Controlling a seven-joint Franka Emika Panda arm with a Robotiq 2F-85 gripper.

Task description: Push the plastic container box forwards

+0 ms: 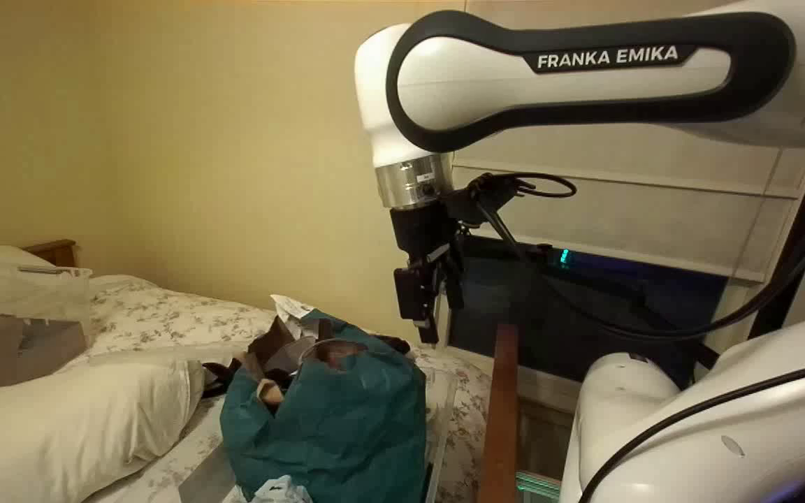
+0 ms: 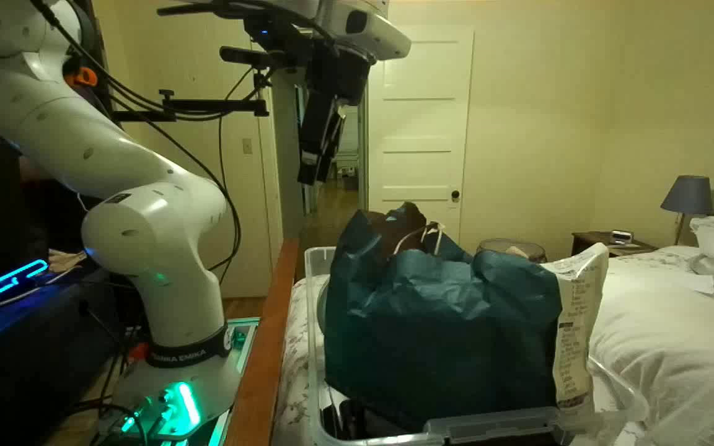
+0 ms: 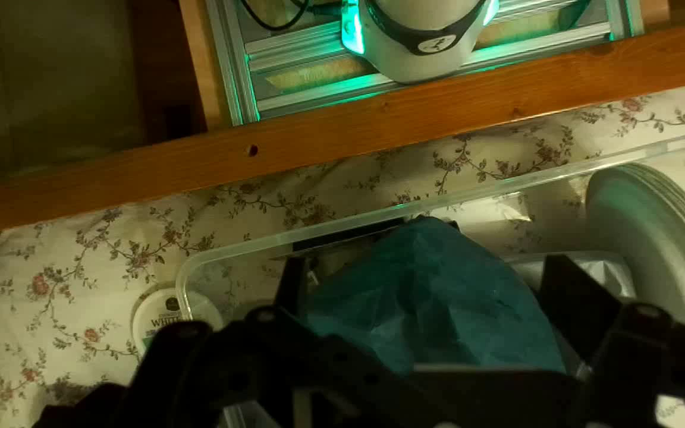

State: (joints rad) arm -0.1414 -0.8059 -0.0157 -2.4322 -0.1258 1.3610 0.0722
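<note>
On the floral bedspread sits the clear plastic container box, toward 5 o'clock in an exterior view, with a bulky teal bag standing in it. From the box, the gripper hangs at 11 o'clock in that view, well above and apart, its 2 fingers spread wide. At 8 o'clock in the wrist view lies a round white tub, crossed by the box's rim.
</note>
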